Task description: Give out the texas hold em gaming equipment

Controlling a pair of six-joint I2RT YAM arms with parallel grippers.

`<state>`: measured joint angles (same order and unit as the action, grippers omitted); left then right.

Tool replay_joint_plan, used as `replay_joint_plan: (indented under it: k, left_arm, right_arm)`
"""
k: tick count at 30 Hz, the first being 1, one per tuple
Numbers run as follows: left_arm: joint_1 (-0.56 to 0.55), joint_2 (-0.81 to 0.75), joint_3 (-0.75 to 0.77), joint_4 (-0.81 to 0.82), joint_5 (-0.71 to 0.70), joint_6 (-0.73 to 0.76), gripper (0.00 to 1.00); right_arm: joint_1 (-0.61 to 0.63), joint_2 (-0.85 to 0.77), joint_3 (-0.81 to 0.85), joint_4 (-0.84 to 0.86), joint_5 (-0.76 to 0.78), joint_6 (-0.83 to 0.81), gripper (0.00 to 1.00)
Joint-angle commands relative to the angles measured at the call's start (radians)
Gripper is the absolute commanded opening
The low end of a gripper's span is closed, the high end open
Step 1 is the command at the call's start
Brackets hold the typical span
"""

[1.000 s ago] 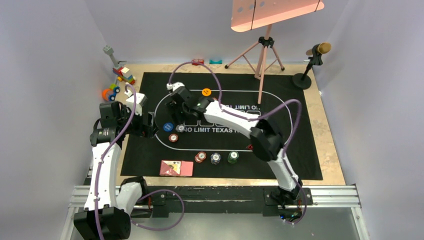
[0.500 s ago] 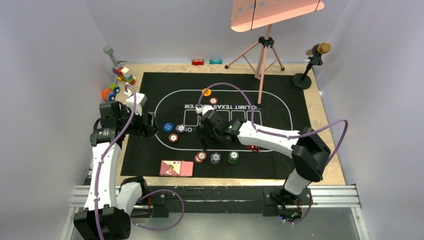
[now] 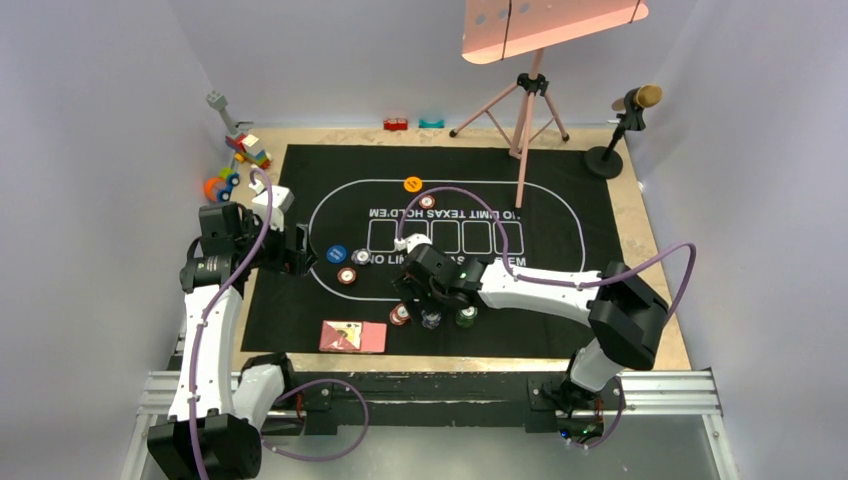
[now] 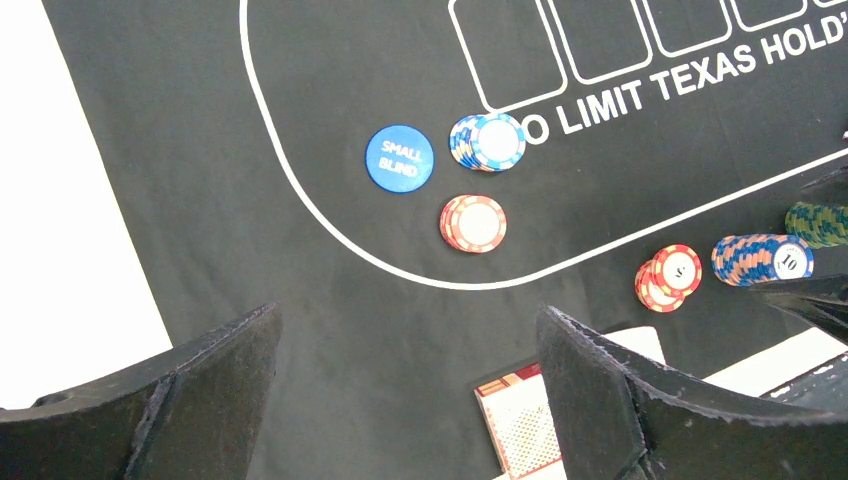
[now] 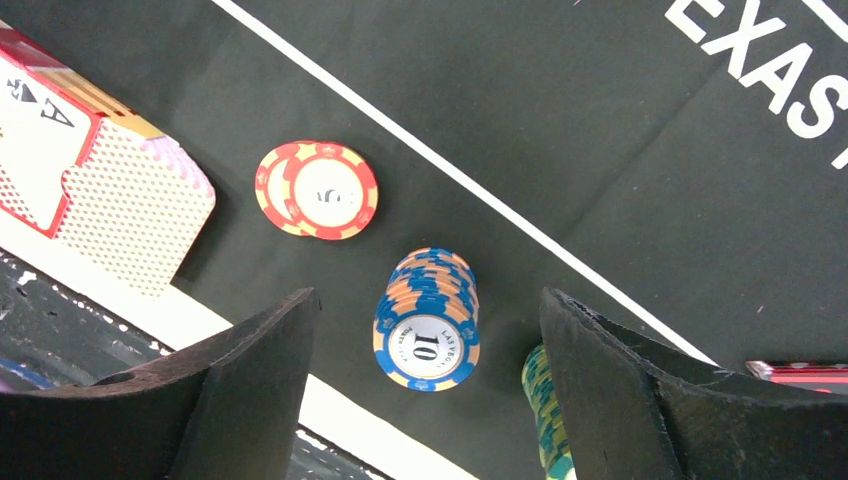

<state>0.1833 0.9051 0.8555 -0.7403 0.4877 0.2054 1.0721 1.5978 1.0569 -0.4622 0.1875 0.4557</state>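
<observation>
My right gripper [image 3: 424,303] hangs open over the near row of chip stacks: red [image 3: 400,314], grey-blue [image 3: 431,319] and green [image 3: 466,316]. In the right wrist view the open fingers [image 5: 250,380] straddle the blue-orange "10" stack [image 5: 428,322], not touching it, with the red stack [image 5: 318,190] and green stack [image 5: 545,412] beside it. The pink-backed cards [image 3: 352,337] lie near left. My left gripper [image 3: 300,250] is open and empty above the mat, near the blue button [image 4: 399,159], a blue-white stack [image 4: 488,141] and a red stack [image 4: 474,222]. An orange button [image 3: 412,184] and a single red chip [image 3: 427,201] lie at the far side.
The black printed mat [image 3: 560,190] covers the table's middle. Toy blocks [image 3: 245,150] lie at the far left. A pink tripod stand [image 3: 528,110] and a microphone stand [image 3: 610,150] are at the back right. A red object [image 5: 800,372] shows at the right wrist view's edge.
My right arm has swung from the mat's far left back to the near chip row. A red chip still lies by the orange button. The left arm has not moved.
</observation>
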Motion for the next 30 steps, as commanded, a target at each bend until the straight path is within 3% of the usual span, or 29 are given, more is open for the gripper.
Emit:
replay_joint_plan:
  k: [1, 24, 30]
  left_arm:
    - [0.009, -0.015, -0.001, 0.031, 0.022, 0.024, 1.0]
    - [0.009, -0.014, -0.001, 0.032, 0.019, 0.024, 1.0]
    - [0.009, -0.015, -0.001, 0.033, 0.018, 0.023, 1.0]
  right_arm:
    - [0.012, 0.015, -0.017, 0.034, -0.006, 0.029, 0.82]
    - [0.012, 0.056, -0.051, 0.034, -0.037, 0.022, 0.63]
    - [0.012, 0.048, -0.042, 0.03, -0.028, 0.02, 0.49]
